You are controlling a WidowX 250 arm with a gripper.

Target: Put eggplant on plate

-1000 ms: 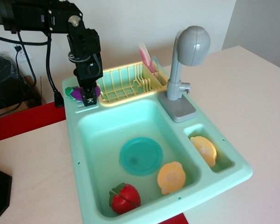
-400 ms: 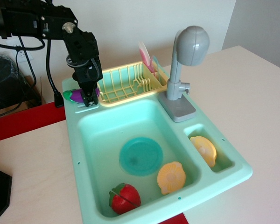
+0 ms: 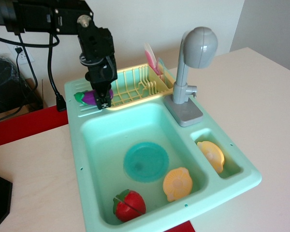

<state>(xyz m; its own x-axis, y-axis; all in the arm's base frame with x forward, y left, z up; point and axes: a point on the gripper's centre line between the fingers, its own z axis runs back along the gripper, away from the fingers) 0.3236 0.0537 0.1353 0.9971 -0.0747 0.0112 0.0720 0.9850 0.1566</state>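
Observation:
The purple eggplant [image 3: 87, 98] with its green cap is at the sink's back left corner, level with the ledge. My black gripper [image 3: 101, 100] comes down from above and is shut on the eggplant's right end. Whether the eggplant still touches the ledge cannot be told. The teal plate [image 3: 146, 162] lies flat on the floor of the mint sink basin [image 3: 94, 145], well in front of and to the right of the gripper, with nothing on it.
A red toy fruit [image 3: 129, 205] lies at the basin's front left. A yellow ridged disc [image 3: 177, 183] lies right of the plate, another [image 3: 211, 155] in the small side compartment. A yellow dish rack [image 3: 135, 84] and a grey faucet [image 3: 195, 53] stand at the back.
The gripper has shifted a little to the right, and the eggplant has moved right with it along the back ledge.

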